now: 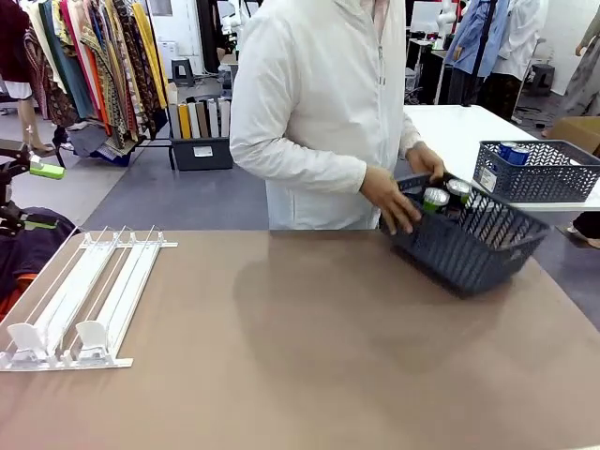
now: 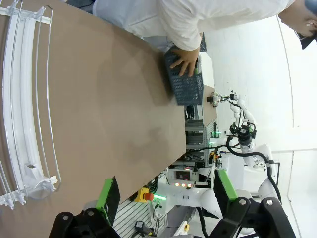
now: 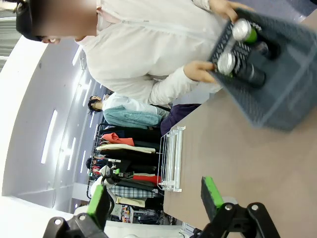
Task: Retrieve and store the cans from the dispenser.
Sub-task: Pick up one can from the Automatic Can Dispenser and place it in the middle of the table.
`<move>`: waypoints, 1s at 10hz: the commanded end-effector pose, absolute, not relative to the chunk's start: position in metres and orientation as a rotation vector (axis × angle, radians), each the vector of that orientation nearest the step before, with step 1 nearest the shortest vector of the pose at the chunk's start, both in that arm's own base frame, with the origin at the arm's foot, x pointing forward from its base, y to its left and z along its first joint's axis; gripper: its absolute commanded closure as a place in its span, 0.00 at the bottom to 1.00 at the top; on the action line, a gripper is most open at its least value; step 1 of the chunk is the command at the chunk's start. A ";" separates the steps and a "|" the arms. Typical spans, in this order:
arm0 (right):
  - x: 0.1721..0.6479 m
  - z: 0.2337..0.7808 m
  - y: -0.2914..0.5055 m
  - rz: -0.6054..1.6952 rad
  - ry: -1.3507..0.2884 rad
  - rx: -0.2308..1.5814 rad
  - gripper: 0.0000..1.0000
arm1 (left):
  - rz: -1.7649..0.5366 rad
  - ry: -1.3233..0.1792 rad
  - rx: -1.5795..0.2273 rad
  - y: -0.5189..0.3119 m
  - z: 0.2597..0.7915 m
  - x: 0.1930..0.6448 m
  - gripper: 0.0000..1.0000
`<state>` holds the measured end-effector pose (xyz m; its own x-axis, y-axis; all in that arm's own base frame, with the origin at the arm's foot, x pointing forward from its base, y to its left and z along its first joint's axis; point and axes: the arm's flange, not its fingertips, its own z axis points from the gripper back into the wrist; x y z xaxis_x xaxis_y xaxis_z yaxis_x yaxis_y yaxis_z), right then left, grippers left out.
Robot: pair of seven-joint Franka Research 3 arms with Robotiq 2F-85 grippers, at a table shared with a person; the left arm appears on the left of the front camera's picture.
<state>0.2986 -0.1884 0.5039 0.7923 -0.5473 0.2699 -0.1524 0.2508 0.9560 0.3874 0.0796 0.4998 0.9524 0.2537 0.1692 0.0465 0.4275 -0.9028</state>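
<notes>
On the left edge of the front view, finding the left gripper (image 1: 37, 197) hanging just off the table, green pads standing wide apart and clasping nothing. Just right of it, seeing the dispenser (image 1: 84, 300) lying flat on the brown table (image 1: 281, 375), with stop tabs toward the robot and no cans showing in the lanes. Crossing the middle, meeting bare tabletop, matte and even, probably giving good footing for a can set upright and ample room for an arm to travel. Beyond it, noting the person (image 1: 319, 112) standing at the far side.

Further right, spotting the cans (image 1: 436, 199), dark with green marks and silver tops, sitting in a grey basket (image 1: 469, 248). Seeing that basket apparently tipped toward the robot, with a hand (image 1: 389, 202) on its rim. At the far right, noting a second basket (image 1: 539, 173) on a white table (image 1: 450, 131) behind, holding blue cans (image 1: 511, 150). From the right wrist, seeing the right gripper (image 3: 153, 198) likewise spread open and empty, looking across the table at the basket.

Judging the handling: likely stiff but thin-walled, so denting under a hard squeeze. Probably smooth and a little slippery, rolling freely if laid down, and fairly weighty if full. Best taking hold at mid-body, pads square across the round wall, keeping clear of the person's fingers and the basket's lattice.
</notes>
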 end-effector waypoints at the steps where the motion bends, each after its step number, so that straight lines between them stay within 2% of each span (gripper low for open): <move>1: 0.302 0.507 -0.188 -0.282 -0.670 1.330 0.00 | 0.136 -0.289 -1.116 0.080 0.503 0.386 0.00; 10: 0.302 0.507 -0.188 -0.282 -0.670 1.330 0.00 | 0.136 -0.289 -1.116 0.080 0.503 0.386 0.00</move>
